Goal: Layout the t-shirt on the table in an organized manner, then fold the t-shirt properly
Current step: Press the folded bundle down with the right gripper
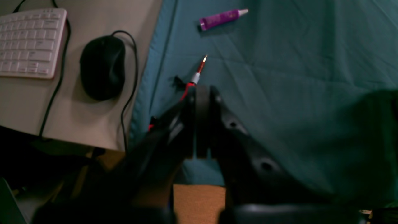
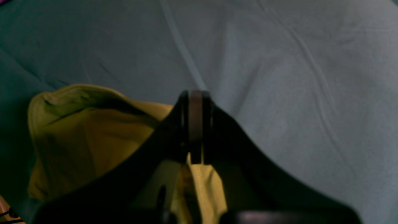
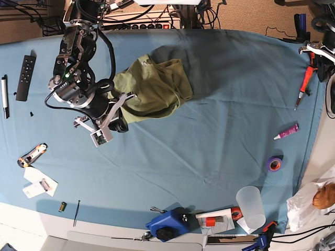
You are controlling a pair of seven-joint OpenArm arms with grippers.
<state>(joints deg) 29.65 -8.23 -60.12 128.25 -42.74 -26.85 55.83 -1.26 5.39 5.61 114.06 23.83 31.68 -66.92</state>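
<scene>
The t-shirt (image 3: pixel 154 89) sits bunched in a heap toward the far side of the surface (image 3: pixel 209 146), left of centre in the base view, nowhere near laid out yet. It's soft olive cotton, light and floppy, so it will drape and fold over itself the moment it's lifted; no stiffness to help, and a single pinch will probably drag several layers along.

The right hand (image 2: pixel 196 127) is pressed together, and the right wrist view shows yellow-green fabric only below and behind its fingers, so it isn't holding the shirt. In the base view that arm hovers above the heap's left edge, not touching it.

The left hand (image 1: pixel 202 121) is also pressed together and has nothing in it either. It hangs off at the side of the surface, well apart from the shirt, with a red-handled tool (image 1: pixel 199 70) just past its tip and a purple tube (image 1: pixel 222 18) further on.

Best places to take hold are probably the shoulder seams or the hem corners, one per hand, so the cloth hangs flat and can be spread. The ribbed collar (image 3: pixel 149 63) seems to be at the heap's far edge, which hints where the shoulders are, though the bunching hides them. The teal cover is cloth too, so the shirt may grip and wrinkle it rather than slide.
</scene>
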